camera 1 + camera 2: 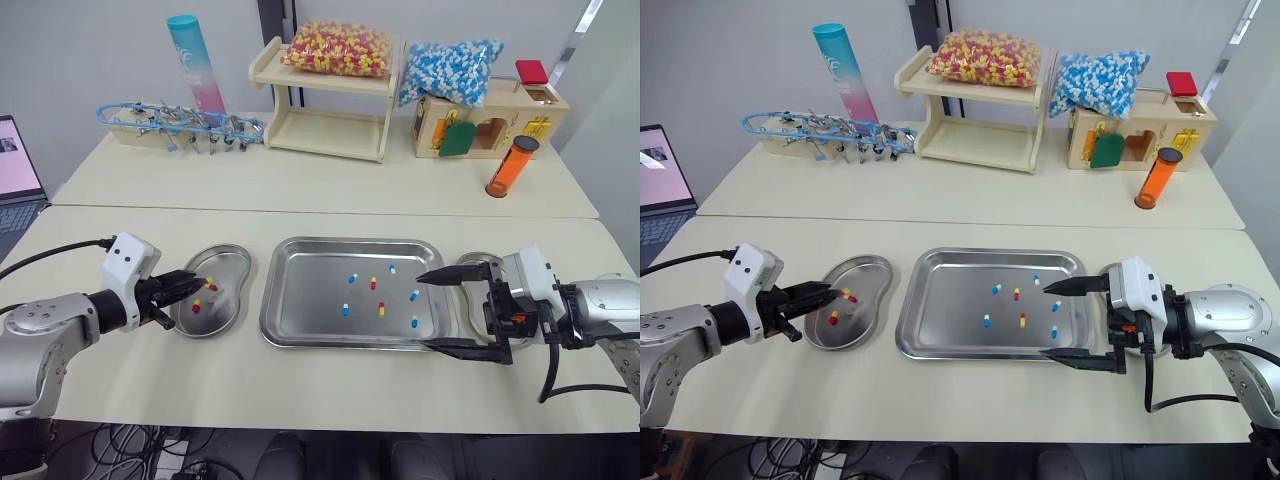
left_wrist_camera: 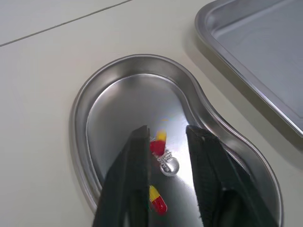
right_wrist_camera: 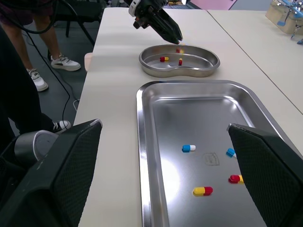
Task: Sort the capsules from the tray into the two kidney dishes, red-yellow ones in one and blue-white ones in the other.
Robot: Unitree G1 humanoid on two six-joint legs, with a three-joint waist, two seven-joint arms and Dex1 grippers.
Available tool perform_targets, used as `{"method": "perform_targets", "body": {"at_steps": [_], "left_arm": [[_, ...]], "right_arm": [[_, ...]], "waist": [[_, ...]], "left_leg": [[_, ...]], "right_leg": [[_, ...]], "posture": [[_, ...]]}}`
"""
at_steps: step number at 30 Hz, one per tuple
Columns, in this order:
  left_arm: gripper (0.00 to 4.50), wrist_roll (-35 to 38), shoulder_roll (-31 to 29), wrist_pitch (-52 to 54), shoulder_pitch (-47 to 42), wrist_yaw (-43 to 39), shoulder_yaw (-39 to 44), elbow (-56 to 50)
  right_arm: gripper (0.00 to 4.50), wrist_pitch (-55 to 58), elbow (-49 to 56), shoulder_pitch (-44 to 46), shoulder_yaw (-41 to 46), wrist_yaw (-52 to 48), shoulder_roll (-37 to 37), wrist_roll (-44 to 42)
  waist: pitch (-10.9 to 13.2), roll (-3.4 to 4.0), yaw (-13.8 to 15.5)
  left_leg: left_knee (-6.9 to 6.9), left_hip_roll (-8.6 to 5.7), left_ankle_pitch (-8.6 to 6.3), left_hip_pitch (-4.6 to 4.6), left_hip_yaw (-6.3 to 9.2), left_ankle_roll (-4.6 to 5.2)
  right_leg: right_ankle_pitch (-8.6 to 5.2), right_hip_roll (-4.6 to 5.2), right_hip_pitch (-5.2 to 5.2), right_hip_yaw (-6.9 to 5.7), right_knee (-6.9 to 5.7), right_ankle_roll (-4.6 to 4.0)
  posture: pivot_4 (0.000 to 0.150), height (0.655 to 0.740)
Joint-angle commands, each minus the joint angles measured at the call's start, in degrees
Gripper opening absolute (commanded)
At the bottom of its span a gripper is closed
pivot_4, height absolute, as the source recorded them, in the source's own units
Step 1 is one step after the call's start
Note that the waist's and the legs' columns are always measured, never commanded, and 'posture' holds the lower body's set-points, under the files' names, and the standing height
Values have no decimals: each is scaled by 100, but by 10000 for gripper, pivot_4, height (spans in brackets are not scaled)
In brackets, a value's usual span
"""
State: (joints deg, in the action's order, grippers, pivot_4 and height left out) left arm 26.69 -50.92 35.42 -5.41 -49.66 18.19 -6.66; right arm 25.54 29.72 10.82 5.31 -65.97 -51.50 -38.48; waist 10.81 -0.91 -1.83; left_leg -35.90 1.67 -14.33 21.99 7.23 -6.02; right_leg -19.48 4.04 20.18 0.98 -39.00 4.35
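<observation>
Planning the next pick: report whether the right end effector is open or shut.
Open. The right end effector has its two fingers spread wide apart at the tray's right end, gripping nothing.

A rectangular steel tray (image 1: 310, 300) is lying mid-frame on the cream counter (image 1: 300, 200), steel kidney dish (image 1: 228, 265) at left, second dish (image 1: 476, 258) at right.

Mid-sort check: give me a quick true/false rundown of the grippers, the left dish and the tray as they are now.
1. The left dish holds red-yellow capsules. True.
2. The right gripper is shut on a capsule. False: it is wide open and holds nothing.
3. The tray is empty. False: capsules of both colours lie in it.
4. The left gripper is over the left dish. True.
5. In the tray, blue-white capsules outnumber red-yellow ones. True.
</observation>
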Motion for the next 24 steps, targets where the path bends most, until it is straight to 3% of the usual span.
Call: {"method": "perform_targets", "body": {"at_steps": [1,7,8,16,24], "left_arm": [[23827,125,-160,-41,58,-102,381,-187],[43589,324,-229,94,494,-158,1127,-487],[44805,327,-254,68,645,-202,1334,-495],[44805,-36,58,-1013,1644,-187,2527,-91],[44805,-224,439,-1696,2369,-186,2738,447]], "right_arm": [[45000,-25,178,-3,91,3,-18,-59],[45000,-133,96,-60,136,-53,-24,19],[45000,-195,50,-64,157,-50,-10,68],[45000,-834,-517,-474,796,-160,-245,611],[45000,-1601,-1983,-1760,2165,-1060,-1118,1362]], "waist": [[0,0,-4],[0,0,-5],[0,0,-4],[0,0,5],[-1,-3,21]], "left_leg": [[0,0,0,0,-1,0],[0,0,0,0,-1,0],[0,0,0,0,-1,0],[2,1,0,-2,-5,0],[2,1,-1,-7,-8,1]], "right_leg": [[0,0,0,1,0,0],[0,0,0,1,-1,0],[0,0,0,1,-1,0],[0,1,-1,3,0,0],[0,2,-5,4,2,-1]], "posture": [[1500,7400],[1500,7400],[1500,7400],[1500,7400],[1500,7400]]}}
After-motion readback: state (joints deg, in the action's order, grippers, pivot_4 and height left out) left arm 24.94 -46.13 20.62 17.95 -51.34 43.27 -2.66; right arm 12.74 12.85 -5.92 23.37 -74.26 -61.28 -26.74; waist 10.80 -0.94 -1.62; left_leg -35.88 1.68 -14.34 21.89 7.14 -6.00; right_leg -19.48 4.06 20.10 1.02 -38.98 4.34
